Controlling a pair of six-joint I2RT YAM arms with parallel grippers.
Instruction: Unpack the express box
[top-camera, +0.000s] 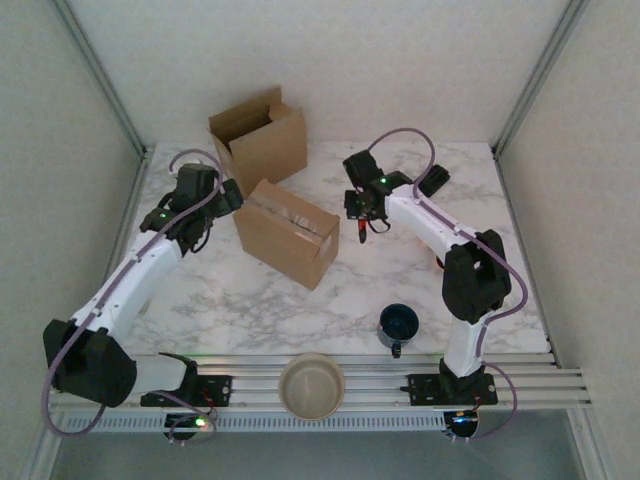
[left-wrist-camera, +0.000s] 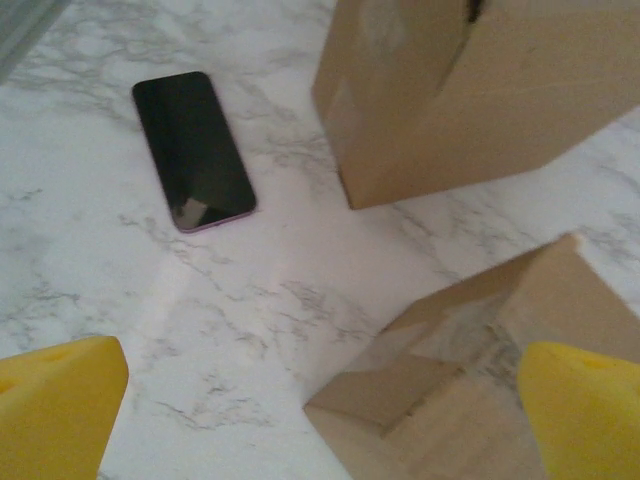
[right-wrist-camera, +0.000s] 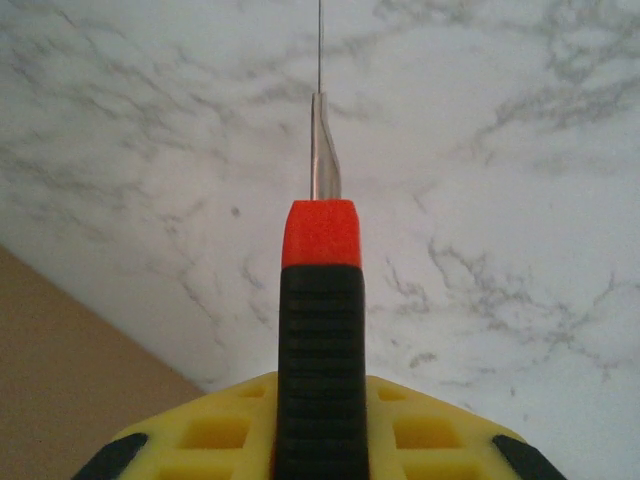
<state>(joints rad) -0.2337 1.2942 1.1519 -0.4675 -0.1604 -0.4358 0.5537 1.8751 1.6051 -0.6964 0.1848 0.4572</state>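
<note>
Cardboard box (top-camera: 288, 232), taped shut, lies mid-table between the arms; it is probably light, stiff but dentable and apt to slide on the marble table (top-camera: 250, 300), so bracing its left end wall, clear of the tape (top-camera: 290, 215) on top, seems best. The left gripper (top-camera: 228, 195) hangs spread wide just left of it, and the right gripper (top-camera: 362, 215) pinches a knife (right-wrist-camera: 320, 300) to its right. Its contents are hidden, the inside of the open box (top-camera: 258, 140) farther back cannot be seen, and the near bowl (top-camera: 311, 385) looks empty.

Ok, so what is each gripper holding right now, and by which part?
Right gripper holds a box cutter by its black handle, blade forward. Left gripper is open, empty.
</note>
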